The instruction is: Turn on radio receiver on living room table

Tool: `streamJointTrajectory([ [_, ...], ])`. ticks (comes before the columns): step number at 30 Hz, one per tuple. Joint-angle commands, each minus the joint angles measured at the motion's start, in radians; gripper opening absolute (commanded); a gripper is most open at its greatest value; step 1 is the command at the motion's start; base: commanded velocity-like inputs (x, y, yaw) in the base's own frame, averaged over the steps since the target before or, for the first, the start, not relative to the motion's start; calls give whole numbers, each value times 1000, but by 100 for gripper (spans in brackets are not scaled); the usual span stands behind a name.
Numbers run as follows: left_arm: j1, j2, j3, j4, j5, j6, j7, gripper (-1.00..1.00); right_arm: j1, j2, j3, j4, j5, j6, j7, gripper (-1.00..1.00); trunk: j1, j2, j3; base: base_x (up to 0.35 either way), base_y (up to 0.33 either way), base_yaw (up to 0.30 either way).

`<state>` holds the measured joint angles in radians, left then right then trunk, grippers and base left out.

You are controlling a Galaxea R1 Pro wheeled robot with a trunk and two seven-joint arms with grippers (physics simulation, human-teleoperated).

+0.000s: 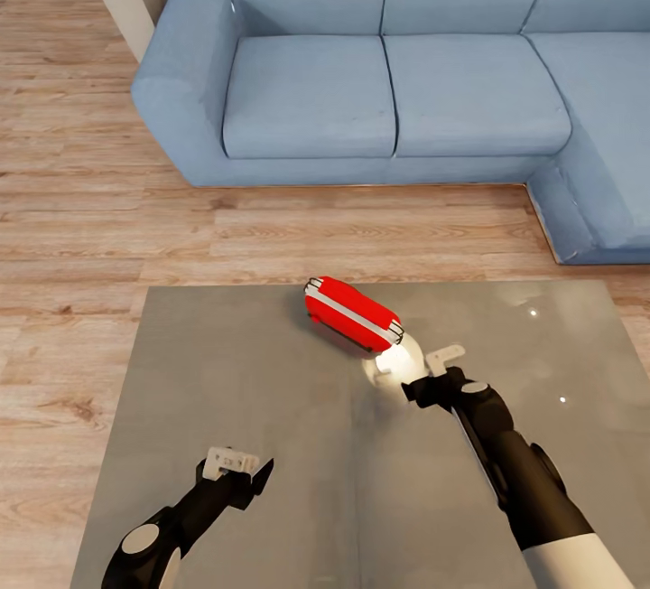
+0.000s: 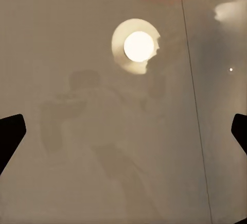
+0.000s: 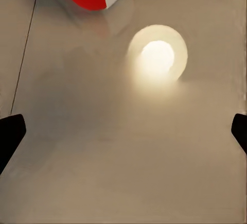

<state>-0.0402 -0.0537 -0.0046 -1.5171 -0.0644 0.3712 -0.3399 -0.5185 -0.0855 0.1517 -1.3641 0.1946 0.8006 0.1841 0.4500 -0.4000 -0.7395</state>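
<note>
Two black grippers, left (image 1: 236, 470) and right (image 1: 424, 378), fingers spread, over the glossy grey table (image 1: 271, 408); the rounded red white-trimmed radio (image 1: 353, 313) lies just beyond the right.

I'm seeing a bright red radio (image 1: 352, 313) with a white stripe and black ends, on a glossy grey table (image 1: 226, 363) reflecting a warm white lamp glow. Blue sofa (image 1: 397, 74), pale wood-plank floor (image 1: 81, 210). Arms showing black and white.

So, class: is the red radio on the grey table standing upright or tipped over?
Standing upright. The radio receiver stands upright on the table, its white trim stripe running along the top, near the right gripper.
</note>
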Motion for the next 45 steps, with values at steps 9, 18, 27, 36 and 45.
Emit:
streamJointTrajectory([
  [9, 0, -1, 0, 0, 0, -1, 0, 100, 0, -2, 7, -117, 3, 123, -1, 100, 0, 0, -12, 0, 0, 0],
  [18, 0, -2, 0, 0, 0, -2, -1, 100, 0, -2, 6, -121, 4, 129, -3, 100, 0, 0, -26, 0, 0, 0],
  [27, 0, -1, 0, 0, 0, -2, -1, 100, 0, -3, 5, -121, 5, 128, -5, 100, 0, 0, -41, 0, 0, 0],
  [36, 0, 0, 0, 0, 0, -2, -1, 100, 0, -3, 7, -125, 8, 127, -2, 100, 0, 0, -51, 0, 0, 0],
  [45, 0, 0, 0, 0, 0, -2, -1, 100, 0, -5, 6, -152, 8, 128, 0, 100, 0, 0, -53, 0, 0, 72],
])
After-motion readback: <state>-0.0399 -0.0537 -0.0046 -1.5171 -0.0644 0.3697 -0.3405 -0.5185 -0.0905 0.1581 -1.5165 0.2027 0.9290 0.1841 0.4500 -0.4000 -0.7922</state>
